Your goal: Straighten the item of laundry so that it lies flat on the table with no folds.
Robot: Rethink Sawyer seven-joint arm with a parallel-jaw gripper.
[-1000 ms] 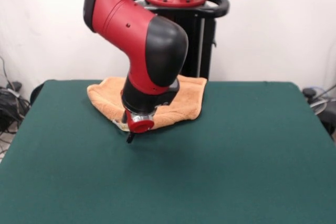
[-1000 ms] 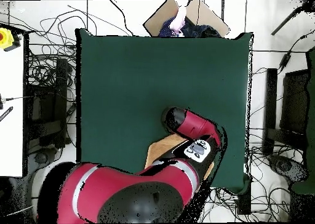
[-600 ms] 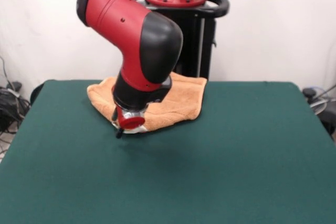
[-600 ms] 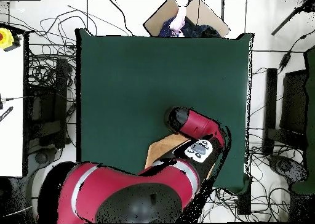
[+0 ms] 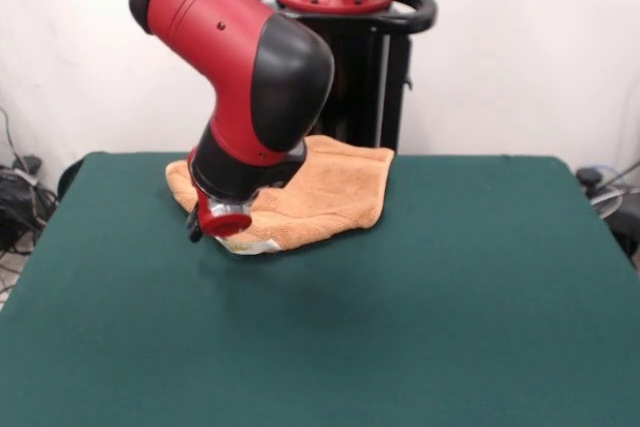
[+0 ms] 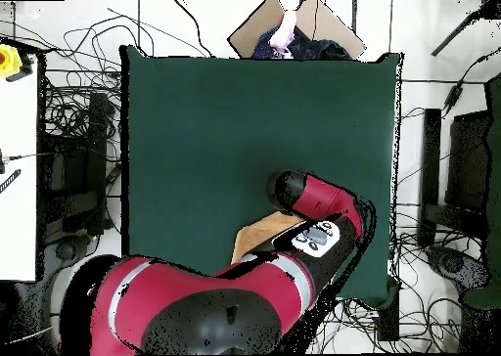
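While the folded orange-tan terry towel [image 5: 330,192] is lying lengthwise along the dark green felt table's [image 5: 400,327] far edge, the red-and-black gripper [image 5: 215,227] is hovering at its front corner, its grip impossible to tell.

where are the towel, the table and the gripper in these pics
towel [image 5: 335,192]: front view, on its bare upper surface beside the arm
table [image 5: 430,297]: front view, on bare green cloth
gripper [image 5: 200,230]: front view, at its tip by the towel's near edge

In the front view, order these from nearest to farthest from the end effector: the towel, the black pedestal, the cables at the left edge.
1. Towel: directly beside the end effector.
2. Cables: at the left edge.
3. Black pedestal: behind the towel, at the table's top side.
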